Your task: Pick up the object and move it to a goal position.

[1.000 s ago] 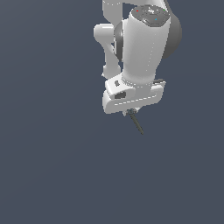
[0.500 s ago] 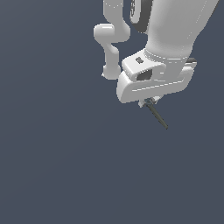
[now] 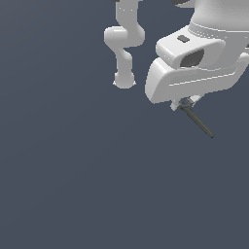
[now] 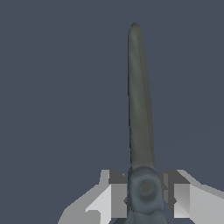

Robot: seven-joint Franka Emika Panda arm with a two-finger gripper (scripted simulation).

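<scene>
You had the pick-up done by this point. The gripper (image 4: 144, 192) was clenched on the scissors-like object (image 4: 140, 109), its two fingers (image 4: 117, 189) pressed against either side of the rounded pivot end, with the thin grey-green blade sticking straight out past them. In the exterior view the object (image 3: 199, 124) hung slanting below the white hand (image 3: 187, 103), up in the air toward the exterior view's right, touching nothing else. What was left for you, as I judged it, was the carry to the goal position; no goal marker showed in either view, so how near you were could not be told. No brand, label or readable writing appeared on the arm (image 3: 124, 44) or the object.
</scene>
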